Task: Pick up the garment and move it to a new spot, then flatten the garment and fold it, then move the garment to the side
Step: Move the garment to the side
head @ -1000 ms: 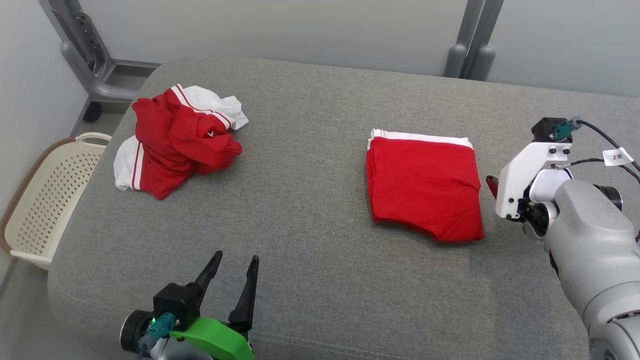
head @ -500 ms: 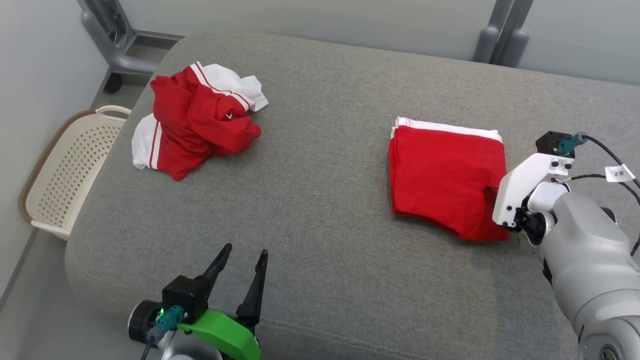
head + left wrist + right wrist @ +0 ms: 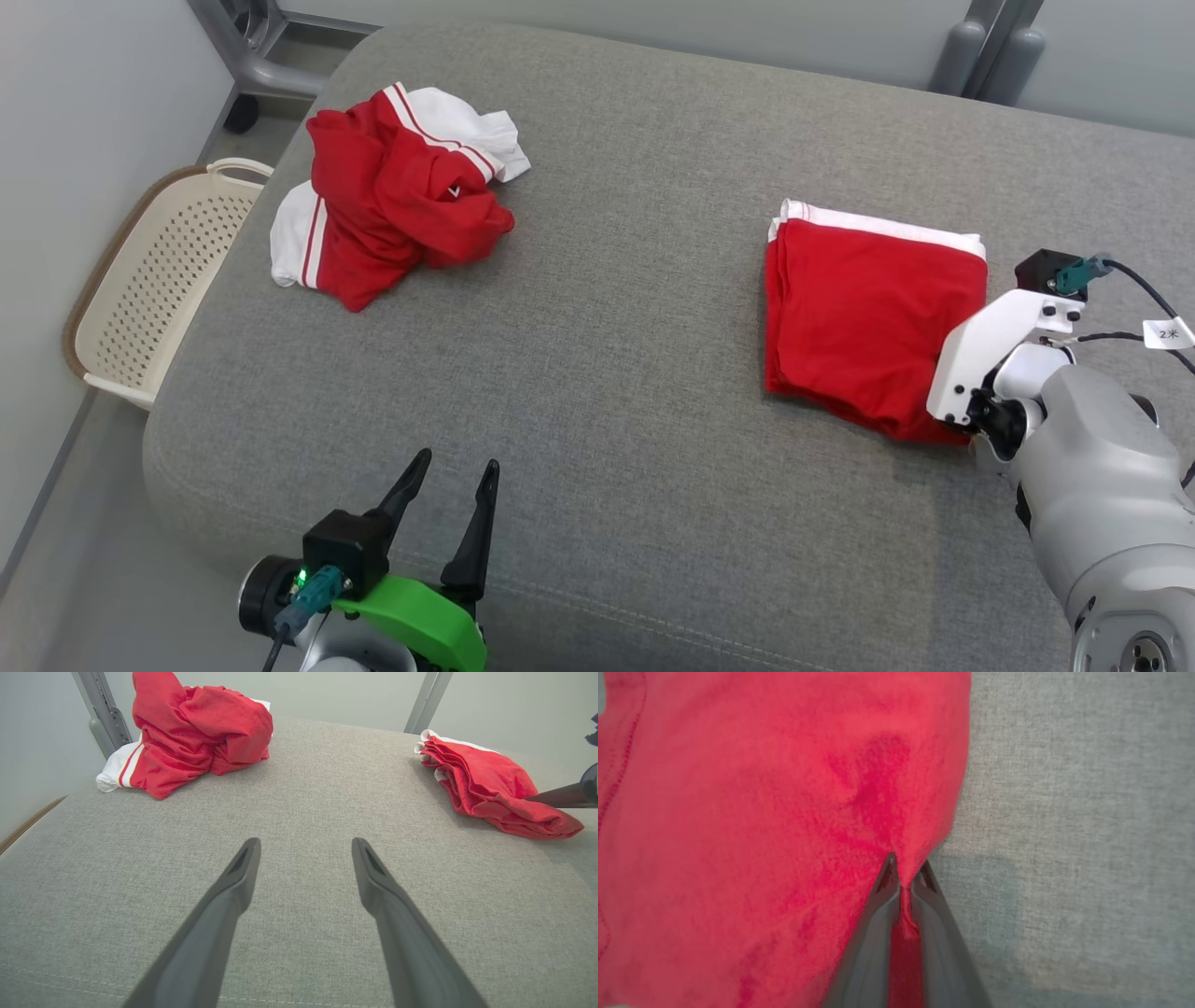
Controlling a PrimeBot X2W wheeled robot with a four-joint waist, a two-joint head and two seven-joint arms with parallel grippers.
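Right side. The folded garment (image 3: 868, 317) lies flat on the right half of the grey cushion (image 3: 607, 392), a red stack with a white band along its far edge. My right pincer (image 3: 903, 872) is at the garment's near right corner. In the right wrist view the two dark fingers are drawn almost together with a thin ridge of red cloth nipped between them, just inside the garment's edge, with bare cushion right beside it. So it is closed and gripping the folded garment. The rest of the stack rests on the cushion. In the left wrist view one of these fingers (image 3: 558, 798) runs low and nearly level onto the top of the cloth.

Left side. The crumpled garment (image 3: 392, 205), red and white, sits heaped at the cushion's far left corner, well apart from both pincers.

Containers. A cream perforated basket (image 3: 149, 289) stands on the floor against the cushion's left edge. The part of its inside I can see is bare plastic. The cushion hides the rest.

Arms. My right forearm comes in from the lower right of the head view, with the white wrist bracket (image 3: 990, 345) tilted up and left over the garment's corner. My left pincer (image 3: 457, 459) hangs at the cushion's near edge on its green mount. Its fingers are spread wide and point away from me over bare fabric, holding nothing.
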